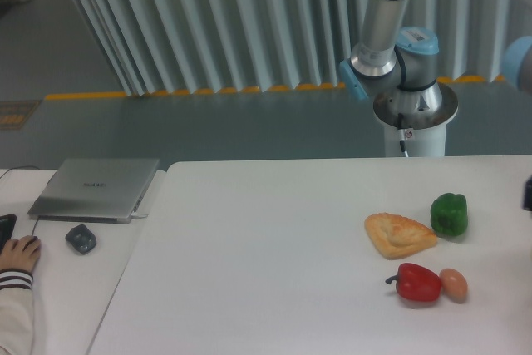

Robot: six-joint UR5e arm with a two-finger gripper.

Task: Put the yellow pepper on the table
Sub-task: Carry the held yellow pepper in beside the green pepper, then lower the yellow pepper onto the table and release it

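1. Nearest the camera, at the left edge, a person's hand (18, 253) rests on a side desk (50, 288), with a dark mouse (81, 239) and a closed grey laptop (94, 188) beyond it.
2. On the table (249, 263), toward its right side, a red pepper (418, 282) lies touching a small egg (453, 283).
3. Just behind them sit a flat pastry (399, 234) and a green pepper (449, 214), close together.
4. The yellow pepper shows nowhere in view; whether the arm carries it cannot be told.
5. At the far right edge a dark sliver (527, 194) may belong to the tool, but I cannot tell; the claw's opening and load cannot be told either.
6. Farthest back, the arm (378, 27) rises from its base (413, 114).
7. Judged so, the carry stage is in hand; next, a bare patch must be reached and the pepper lowered.
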